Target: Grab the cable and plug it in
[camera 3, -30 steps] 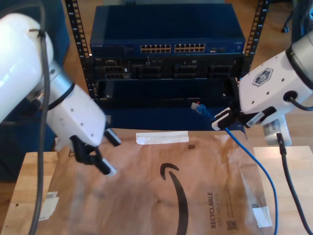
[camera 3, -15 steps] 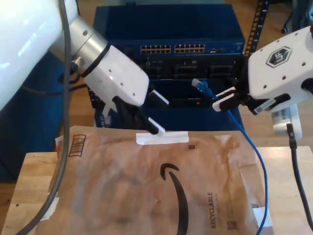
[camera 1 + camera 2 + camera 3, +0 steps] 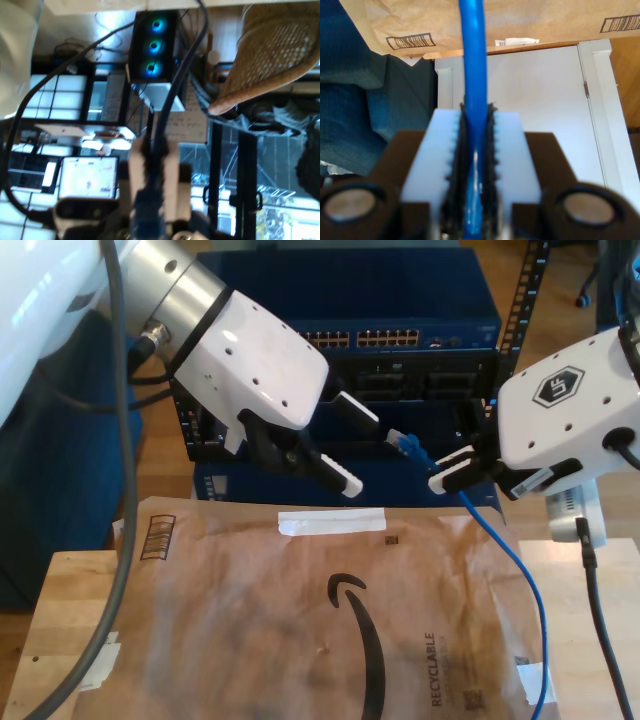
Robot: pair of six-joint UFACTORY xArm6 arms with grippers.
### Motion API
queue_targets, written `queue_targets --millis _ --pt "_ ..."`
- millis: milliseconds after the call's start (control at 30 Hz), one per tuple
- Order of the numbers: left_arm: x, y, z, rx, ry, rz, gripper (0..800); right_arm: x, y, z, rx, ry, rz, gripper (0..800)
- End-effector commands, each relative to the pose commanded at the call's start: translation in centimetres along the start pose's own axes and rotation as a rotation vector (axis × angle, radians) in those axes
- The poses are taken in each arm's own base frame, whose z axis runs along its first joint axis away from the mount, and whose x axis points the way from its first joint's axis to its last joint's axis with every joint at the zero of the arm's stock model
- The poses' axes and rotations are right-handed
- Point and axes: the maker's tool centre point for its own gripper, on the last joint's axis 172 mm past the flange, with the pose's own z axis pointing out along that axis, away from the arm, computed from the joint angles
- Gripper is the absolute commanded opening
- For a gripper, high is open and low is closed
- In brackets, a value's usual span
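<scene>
My first gripper [image 3: 364, 454] has been swung up off the bag [image 3: 250, 630], fingers spread wide and holding nothing, to just beside the plug [image 3: 402, 443], so a regrasp looks likely next. The cable [image 3: 497, 545] is pinched tight in the fingers of my second gripper [image 3: 452, 472], mid-air before the switch [image 3: 400, 300]. Its free end runs near-level with the plug aimed at the exterior view's left, and the rest is left hanging toward the worktop [image 3: 60, 620].

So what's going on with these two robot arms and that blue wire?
They are working at plugging a thin bright-blue ethernet cable into the dark blue network switch in the rack. My second gripper, at the exterior view's right, is clamped on the cable just behind its small translucent plug, which hangs in the air short of the ports. My first gripper is open beside the plug, not gripping it.
</scene>
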Motion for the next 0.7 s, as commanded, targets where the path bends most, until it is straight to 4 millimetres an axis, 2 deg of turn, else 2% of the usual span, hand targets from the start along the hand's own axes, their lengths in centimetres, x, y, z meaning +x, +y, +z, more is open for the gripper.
queue_targets --millis 67,267,500,700 --pt "-0.7 -0.2 0.1 0.007 -0.025 0.006 760 -0.1 -0.1 -0.1 0.003 -0.001 -0.001 0" --pt "-0.7 -0.2 0.0 0.007 -0.032 0.003 749 -0.3 -0.3 -0.2 0.014 -0.004 -0.005 0" --pt "-1.3 -0.8 0.1 0.028 -0.048 0.008 671 -0.5 -0.5 -0.2 0.021 -0.005 -0.008 0" --pt "-2.0 -1.3 0.1 0.046 -0.078 0.011 640 -0.4 -0.6 -0.2 0.020 -0.005 -0.005 0"
